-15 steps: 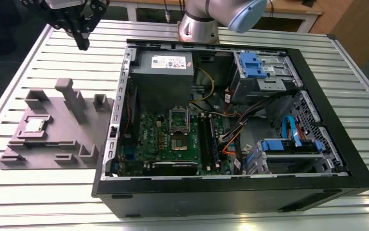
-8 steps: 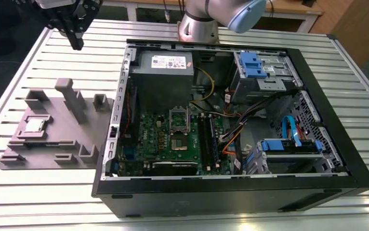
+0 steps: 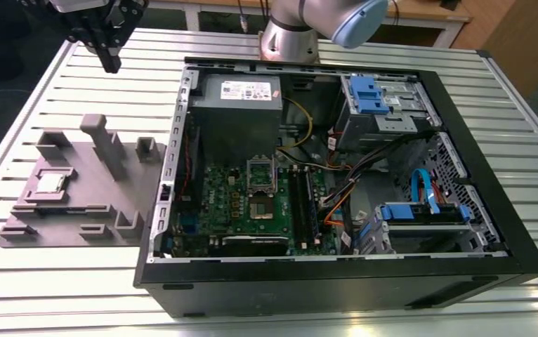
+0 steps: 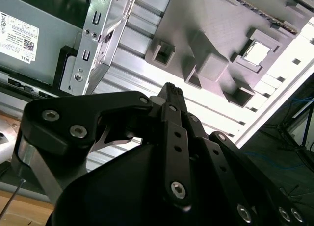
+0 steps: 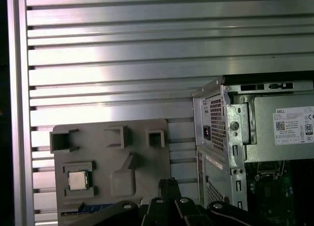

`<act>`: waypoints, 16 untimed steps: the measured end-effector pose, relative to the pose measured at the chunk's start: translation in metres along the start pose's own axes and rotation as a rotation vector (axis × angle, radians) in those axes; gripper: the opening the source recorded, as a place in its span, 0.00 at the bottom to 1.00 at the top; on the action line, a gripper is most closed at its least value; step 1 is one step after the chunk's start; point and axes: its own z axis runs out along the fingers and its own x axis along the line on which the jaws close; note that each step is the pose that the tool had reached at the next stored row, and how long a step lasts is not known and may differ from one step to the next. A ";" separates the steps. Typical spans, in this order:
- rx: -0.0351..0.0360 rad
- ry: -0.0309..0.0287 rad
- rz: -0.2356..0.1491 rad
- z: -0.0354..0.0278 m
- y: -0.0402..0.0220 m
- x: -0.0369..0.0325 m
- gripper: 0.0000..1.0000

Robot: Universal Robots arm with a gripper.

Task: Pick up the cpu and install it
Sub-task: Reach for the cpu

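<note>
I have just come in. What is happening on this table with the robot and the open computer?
A robot arm is working on moving the cpu into the open computer case. Nothing has been picked up yet. The cpu lies in its recess in the grey tray, which sits beside the case on the exterior view's left. The gripper hangs above the slatted table, apart from the tray, shut and holding nothing.

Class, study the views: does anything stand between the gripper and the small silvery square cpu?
Nothing visible covers the silvery square cpu, exposed in the grey plastic tray. The tray's tall upright posts stand beside it, nearer the gripper; only a low sideways path would meet them.
</note>
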 end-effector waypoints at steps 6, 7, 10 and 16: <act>-0.0001 -0.0001 0.000 0.0004 -0.0002 0.0022 0.10; 0.0000 0.0000 0.000 0.0004 -0.0003 0.0026 0.10; 0.0000 0.0000 0.000 0.0007 -0.0006 0.0054 0.10; 0.0000 0.0000 0.000 0.0014 -0.0014 0.0116 0.10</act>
